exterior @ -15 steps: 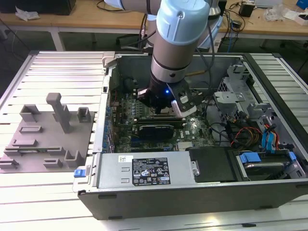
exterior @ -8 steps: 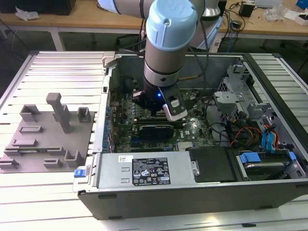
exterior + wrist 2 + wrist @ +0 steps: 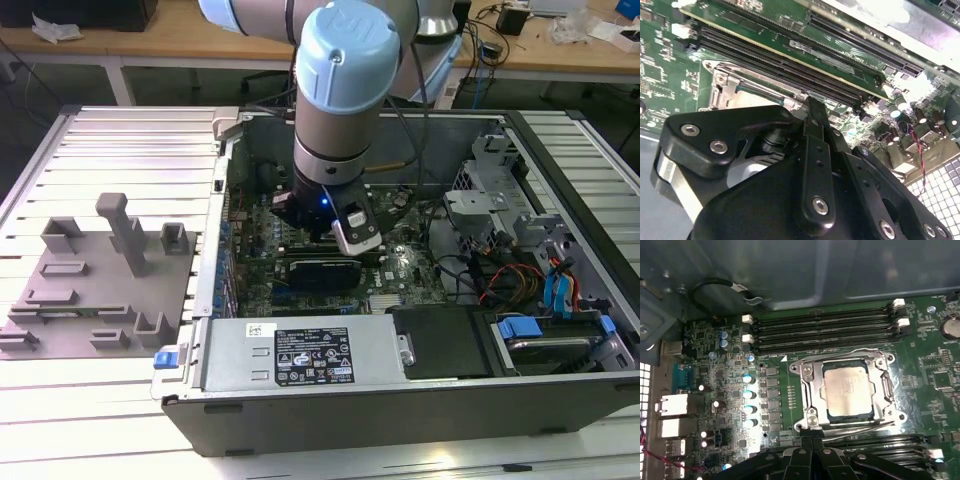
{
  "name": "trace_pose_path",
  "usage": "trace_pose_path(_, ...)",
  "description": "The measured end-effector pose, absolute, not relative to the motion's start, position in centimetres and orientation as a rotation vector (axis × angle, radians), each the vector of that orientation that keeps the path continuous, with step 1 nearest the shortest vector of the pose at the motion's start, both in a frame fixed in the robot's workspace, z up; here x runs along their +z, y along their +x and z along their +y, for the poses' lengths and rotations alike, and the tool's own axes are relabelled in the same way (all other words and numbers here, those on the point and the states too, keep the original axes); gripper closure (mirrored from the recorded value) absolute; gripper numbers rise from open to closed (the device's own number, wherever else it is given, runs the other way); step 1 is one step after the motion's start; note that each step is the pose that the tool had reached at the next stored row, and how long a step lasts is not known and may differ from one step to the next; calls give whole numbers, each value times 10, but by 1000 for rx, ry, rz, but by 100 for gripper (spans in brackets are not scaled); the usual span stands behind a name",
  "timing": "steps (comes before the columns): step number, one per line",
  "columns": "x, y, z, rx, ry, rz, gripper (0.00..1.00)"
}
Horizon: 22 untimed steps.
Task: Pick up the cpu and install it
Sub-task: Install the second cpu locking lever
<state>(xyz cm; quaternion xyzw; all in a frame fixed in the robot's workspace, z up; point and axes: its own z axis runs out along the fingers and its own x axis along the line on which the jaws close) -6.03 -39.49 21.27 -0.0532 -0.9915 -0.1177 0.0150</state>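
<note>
The cpu (image 3: 847,390), a pale silver square chip, lies flat inside the metal-framed socket (image 3: 807,385) on the green motherboard (image 3: 715,370). In the first wrist view my gripper (image 3: 811,432) hovers just off the socket's edge, apart from the chip, with its black fingers pressed together and nothing between them. The second wrist view shows the same shut gripper (image 3: 813,105) over the socket frame (image 3: 722,87), next to the memory slots (image 3: 790,65). In the exterior view the arm (image 3: 345,110) reaches down into the open computer case (image 3: 400,400).
A grey plastic tray (image 3: 90,280) with upright blocks lies on the slatted table at the exterior view's left. Inside the case are a power supply (image 3: 300,350) at the front, a drive cage (image 3: 490,190) and cables (image 3: 505,280) at the right.
</note>
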Motion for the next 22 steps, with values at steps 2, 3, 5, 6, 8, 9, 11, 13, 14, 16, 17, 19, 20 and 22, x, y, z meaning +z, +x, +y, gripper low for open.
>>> trace_pose_path(2,209,-60,-394,-367,-166,-3085,89)
trace_pose_path(3,207,-60,-393,-368,-167,-3085,89)
trace_pose_path(5,204,-60,-393,-370,-173,-3085,89)
trace_pose_path(6,203,-61,-393,-372,-176,-3085,89)
trace_pose_path(8,202,-61,-393,-377,-181,-3084,89)
trace_pose_path(9,202,-61,-393,-379,-181,-3084,89)
trace_pose_path(11,202,-61,-393,-392,-181,-3082,89)
trace_pose_path(13,202,-61,-393,-401,-181,-3080,89)
trace_pose_path(14,202,-61,-394,-403,-181,-3080,89)
trace_pose_path(16,201,-61,-396,-407,-181,-3079,89)
trace_pose_path(17,201,-61,-397,-409,-181,-3079,89)
trace_pose_path(19,201,-61,-398,-415,-181,-3078,89)
trace_pose_path(20,201,-61,-399,-419,-181,-3077,89)
trace_pose_path(22,200,-61,-400,-430,-182,-3075,89)
